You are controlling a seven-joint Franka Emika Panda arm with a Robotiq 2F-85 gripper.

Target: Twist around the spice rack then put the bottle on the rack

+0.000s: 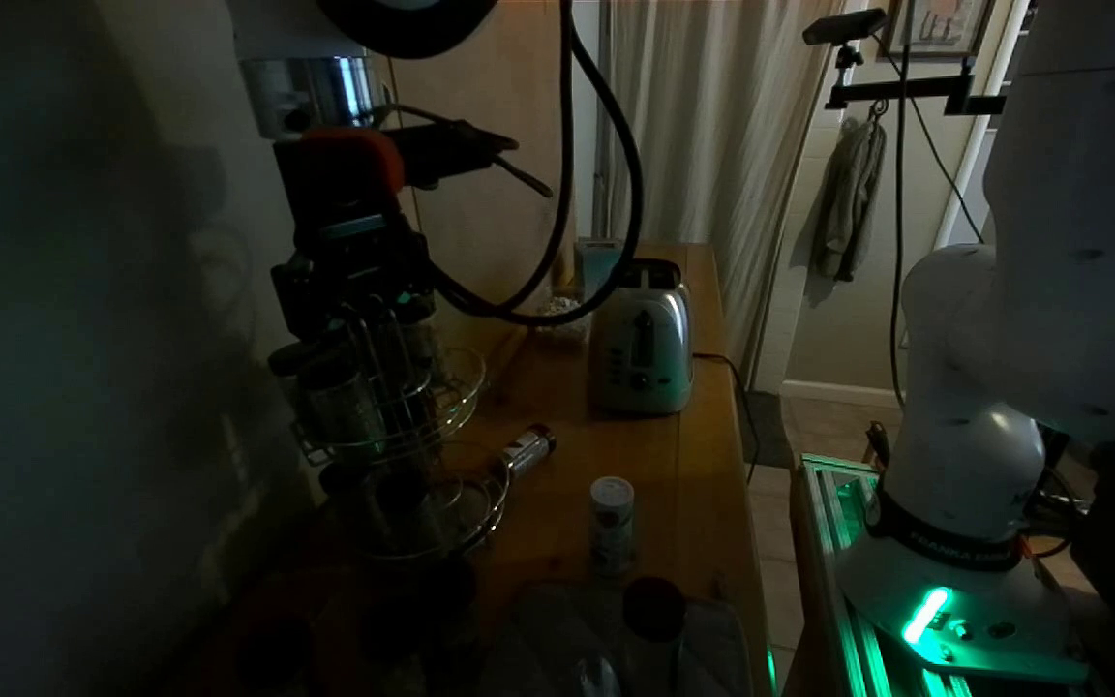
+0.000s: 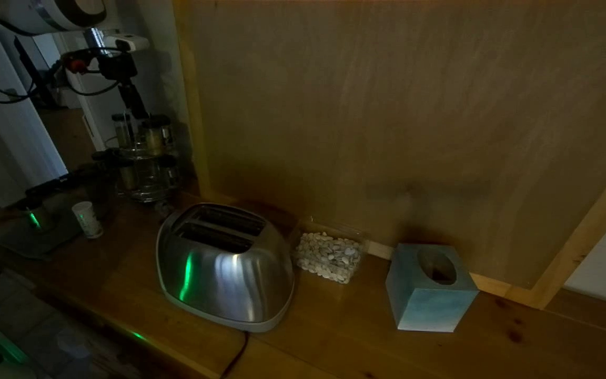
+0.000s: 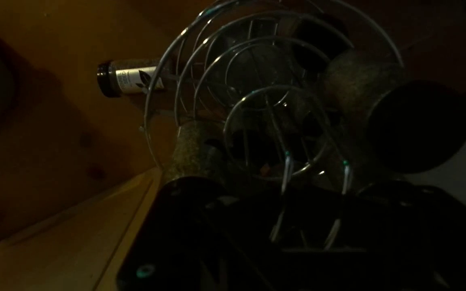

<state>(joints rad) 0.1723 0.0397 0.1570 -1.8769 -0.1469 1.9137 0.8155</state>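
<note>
We judge the placing still to do, as the bottle [image 1: 530, 447] lies just beside the rack [image 1: 414, 447] near the back edge of the table [image 1: 659, 447], but cannot tell whether the twist is done, with the claw [image 1: 356, 315] at the rack's top clenched.

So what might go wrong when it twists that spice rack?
The gripper is at the top of the spice rack, close to its jars, so twisting might knock one loose. The bottle lying on its side beside the rack could roll if bumped. It's dim, so a poor grip might go unnoticed.
</note>
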